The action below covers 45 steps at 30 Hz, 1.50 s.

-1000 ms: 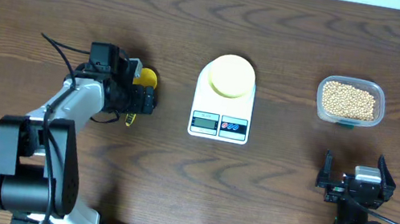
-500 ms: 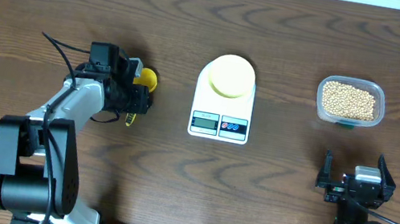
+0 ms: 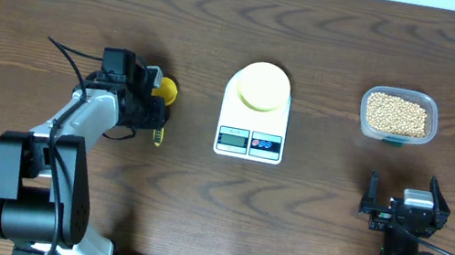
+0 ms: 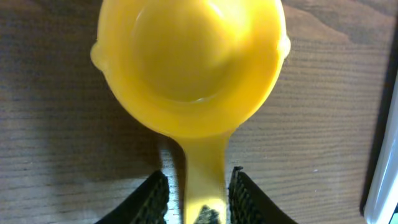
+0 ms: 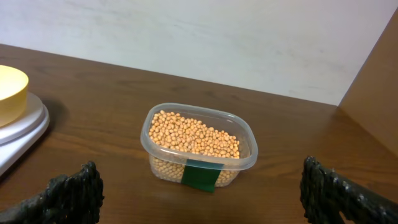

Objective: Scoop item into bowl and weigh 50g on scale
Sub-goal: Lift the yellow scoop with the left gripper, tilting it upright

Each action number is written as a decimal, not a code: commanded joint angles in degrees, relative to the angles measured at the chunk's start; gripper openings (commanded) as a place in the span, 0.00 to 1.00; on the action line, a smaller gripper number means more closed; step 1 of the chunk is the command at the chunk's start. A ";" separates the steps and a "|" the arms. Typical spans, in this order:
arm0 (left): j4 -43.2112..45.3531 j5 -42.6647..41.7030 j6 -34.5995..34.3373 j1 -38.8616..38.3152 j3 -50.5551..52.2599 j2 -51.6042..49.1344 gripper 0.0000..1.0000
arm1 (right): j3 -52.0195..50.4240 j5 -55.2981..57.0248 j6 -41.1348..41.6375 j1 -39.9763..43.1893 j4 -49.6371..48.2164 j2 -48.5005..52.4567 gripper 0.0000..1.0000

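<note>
Step in hand, by judgement: securing the yellow plastic measuring scoop [image 4: 189,74], round cup with short flat handle. Lies on the brown wooden table [image 3: 302,233] between its left edge and centre, cup up, empty. Straddled at the handle's middle by the left gripper [image 4: 199,200]: contact at the right pad, thin shadow at the left pad; clenched or merely closing in, cannot tell. To do it well: close squarely across the handle's sides, keep the cup level, check for slip before lifting, then swing clear of the scale on the way over. Right gripper [image 5: 205,193] released, jaws spread wide, holding nothing, parked near the front right corner. Small round tan beans [image 5: 194,138] heaped in a clear rectangular plastic tub [image 5: 249,155] toward the far right corner. Small round pale yellow bowl [image 3: 262,86] seated on the platform of the white digital kitchen scale [image 3: 232,110] at table centre; looks empty. Count: one scoop, one tub, one bowl, one scale, two grippers; beans beyond counting.
</note>
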<state>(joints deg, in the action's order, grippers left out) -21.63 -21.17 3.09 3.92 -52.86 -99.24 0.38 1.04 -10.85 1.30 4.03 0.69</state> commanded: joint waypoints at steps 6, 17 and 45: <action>-0.11 -2.05 0.31 0.02 -0.72 -0.74 0.22 | -0.07 -0.13 -0.35 -0.39 0.24 -0.24 0.99; -0.09 -5.73 0.31 0.04 -0.74 -0.74 0.19 | -0.07 -0.13 -0.37 -0.39 0.24 -0.22 0.99; 4.52 -14.12 -5.38 0.07 -0.74 0.59 0.07 | -0.07 -0.13 -0.37 -0.39 0.24 -0.22 0.99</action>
<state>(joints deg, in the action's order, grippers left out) -18.09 -30.02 -0.23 3.92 -52.86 -99.24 0.38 1.04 -10.85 1.30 4.03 0.69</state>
